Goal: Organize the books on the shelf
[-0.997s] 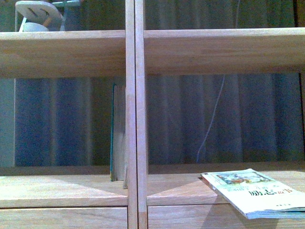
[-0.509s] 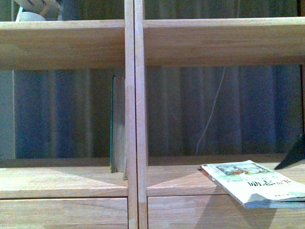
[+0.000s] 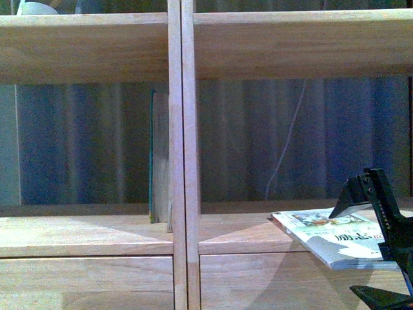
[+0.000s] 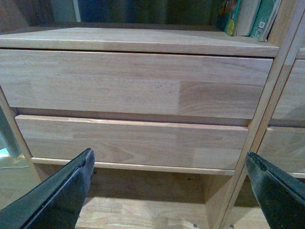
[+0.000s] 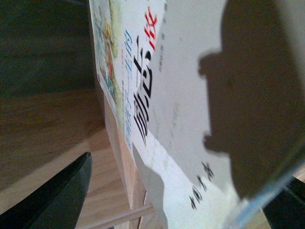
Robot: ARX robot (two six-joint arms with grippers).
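The light-wood shelf [image 3: 181,129] fills the front view. A thin green-edged book [image 3: 157,158] stands upright against the centre divider in the left compartment. The white paperback [image 3: 329,236] lies flat on the right compartment's board and overhangs its front edge. My right gripper [image 3: 342,253] is open, one finger above and one below that overhanging edge. In the right wrist view the paperback's cover [image 5: 190,95] lies between the fingers of the right gripper [image 5: 186,181]. My left gripper [image 4: 169,157] is open and empty, facing the drawer fronts [image 4: 138,83]. Standing books [image 4: 248,16] show above them.
A blue-grey curtain and a hanging white cable [image 3: 284,155] show through the backless shelf. A white object [image 3: 35,8] sits on the upper left board. Below the second drawer front [image 4: 133,143] is an open bottom compartment [image 4: 143,205].
The shelf has moved up in the front view. My right gripper has come in from the lower right and now has its open fingers around the paperback's edge. The books have not moved.
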